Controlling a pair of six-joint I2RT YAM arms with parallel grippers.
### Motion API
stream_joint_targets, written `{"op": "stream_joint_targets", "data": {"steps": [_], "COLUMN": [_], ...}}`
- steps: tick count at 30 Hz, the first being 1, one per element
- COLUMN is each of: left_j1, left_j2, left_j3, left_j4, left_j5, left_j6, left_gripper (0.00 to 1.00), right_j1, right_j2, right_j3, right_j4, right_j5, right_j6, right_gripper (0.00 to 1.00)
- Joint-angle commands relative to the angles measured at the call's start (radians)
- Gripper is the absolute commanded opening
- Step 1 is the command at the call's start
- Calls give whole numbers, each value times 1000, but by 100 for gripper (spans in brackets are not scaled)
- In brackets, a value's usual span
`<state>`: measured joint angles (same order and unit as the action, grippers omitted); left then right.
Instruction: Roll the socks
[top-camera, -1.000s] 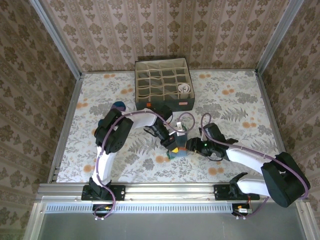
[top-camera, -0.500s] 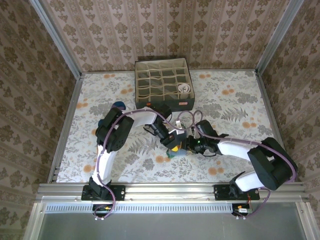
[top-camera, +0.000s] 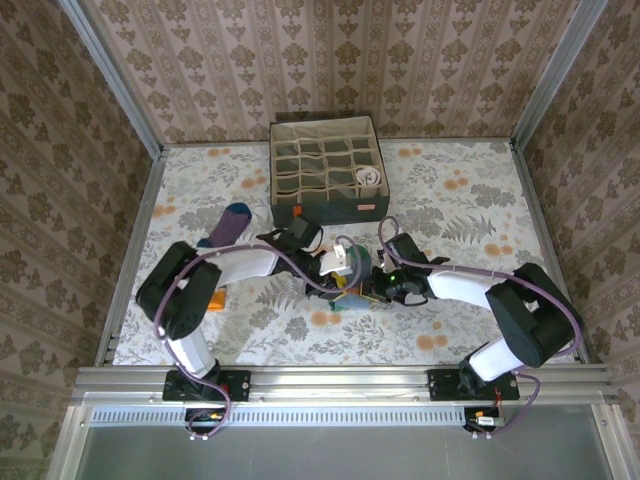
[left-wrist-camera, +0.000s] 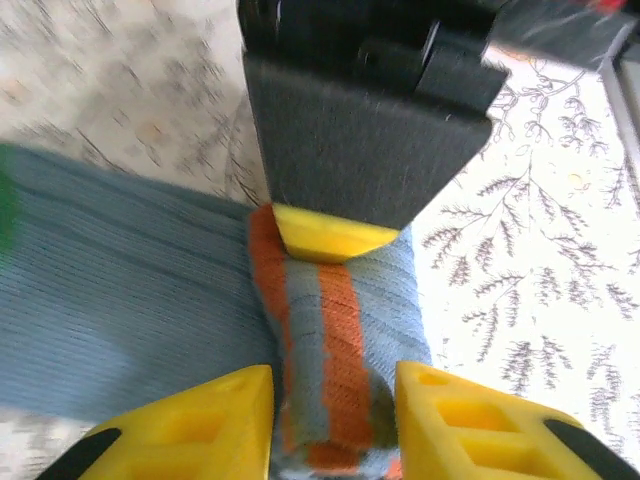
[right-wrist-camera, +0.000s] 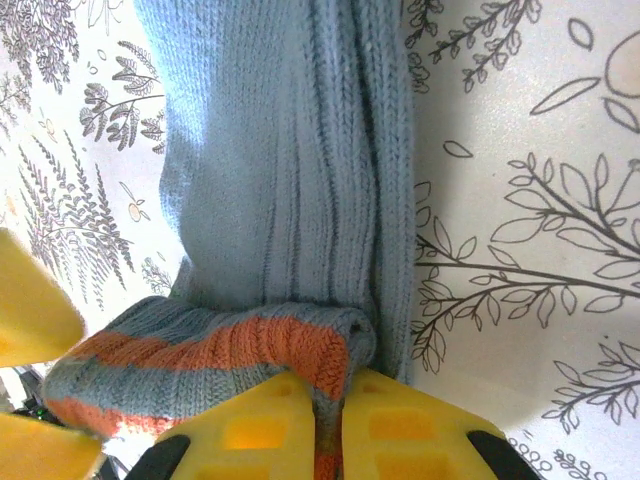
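While right gripper (right-wrist-camera: 333, 400) clamps the cuff of the striped sock (right-wrist-camera: 290, 150), I see left gripper (left-wrist-camera: 335, 405) half-open astride its roll | 1 white sock (top-camera: 368, 178) in box (top-camera: 330, 210) (purple sock (top-camera: 230, 224) flat, unrolled).

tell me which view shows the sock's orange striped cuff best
Left wrist: the cuff faces the camera, stripes sharp, straddled by the left hand. Right wrist shows it folded, pinched by the right hand. Top external: mostly hidden.

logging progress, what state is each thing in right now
striped sock: cuff end rolled, rest flat
purple sock: flat, unrolled
white sock: tucked in a box compartment
right gripper: shut on striped sock
left gripper: open around the rolled cuff
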<state>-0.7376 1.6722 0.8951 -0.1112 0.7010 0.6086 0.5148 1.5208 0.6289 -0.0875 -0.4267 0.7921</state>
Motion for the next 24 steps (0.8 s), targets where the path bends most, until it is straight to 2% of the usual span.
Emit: {"op": "stream_joint_targets", "data": {"steps": [1, 5, 8, 18, 24], "left_j1": [2, -65, -136, -269, -273], "left_j2": [-89, -213, -250, -147, -75], "left_j3": [-80, -181, -196, -193, -194], "left_j4": [176, 229, 203, 240, 270], "left_j5": [-52, -221, -323, -462, -492], "left_j6": [68, 173, 232, 312, 321], "left_gripper": [37, 39, 41, 46, 49], "right_j1": [-6, -6, -6, -7, -9], "right_j2": [76, 102, 123, 144, 151], "right_j3": [-17, 10, 23, 31, 35], "right_j4": [-191, -220, -235, -246, -255], "right_j5": [98, 94, 89, 75, 69], "right_j6": [-44, -72, -85, -100, -113], "right_gripper": [10, 10, 10, 10, 9]}}
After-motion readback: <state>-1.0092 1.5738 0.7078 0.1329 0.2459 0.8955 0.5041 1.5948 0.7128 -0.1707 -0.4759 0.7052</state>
